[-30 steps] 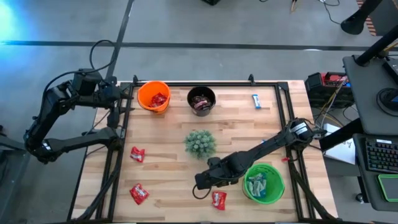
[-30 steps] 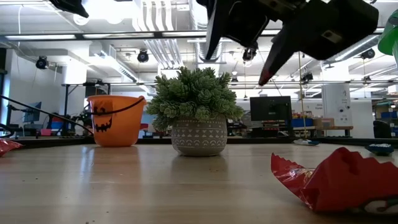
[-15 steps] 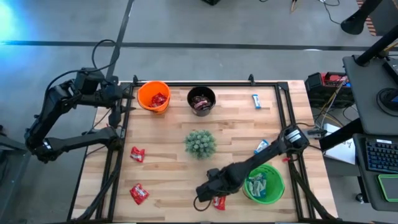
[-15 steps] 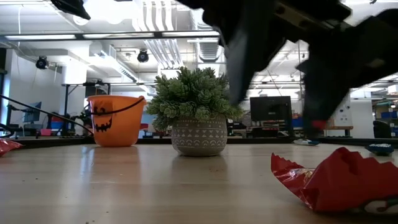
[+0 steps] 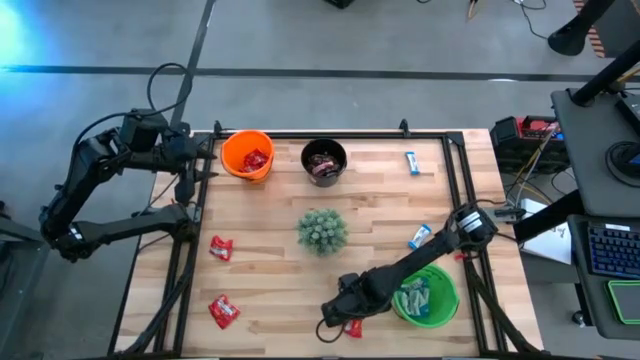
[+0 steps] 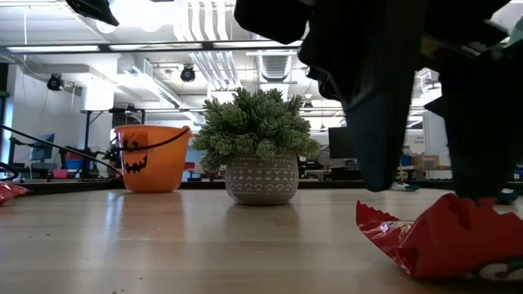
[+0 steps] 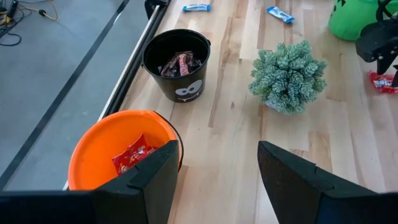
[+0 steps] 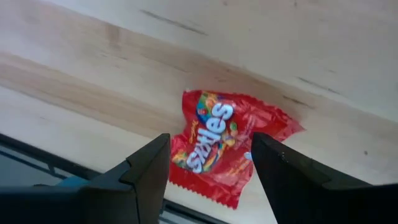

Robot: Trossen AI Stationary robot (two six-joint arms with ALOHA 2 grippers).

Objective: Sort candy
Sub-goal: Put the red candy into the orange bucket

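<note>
The right gripper, its two dark fingers spread apart and holding nothing, hangs low at the near edge of the wooden table, directly above a red Skittles packet lying flat on the boards; in the low view the fingers stand on either side of the crumpled red wrapper, and whether they touch it cannot be told. Just beside that arm sits a green bucket with light blue wrapped sweets inside. Two more red packets lie on the table's left half, one nearer the front edge, while two light blue candies rest on the right half, one near the far edge and one beside the right arm. A spiky green plant in a pale pot stands mid-table. Along the far edge, an orange bucket holds red candy and a black bucket holds dark-wrapped sweets. The left gripper, fingers likewise parted and empty, waits by the table's left rail next to the orange bucket.
</note>
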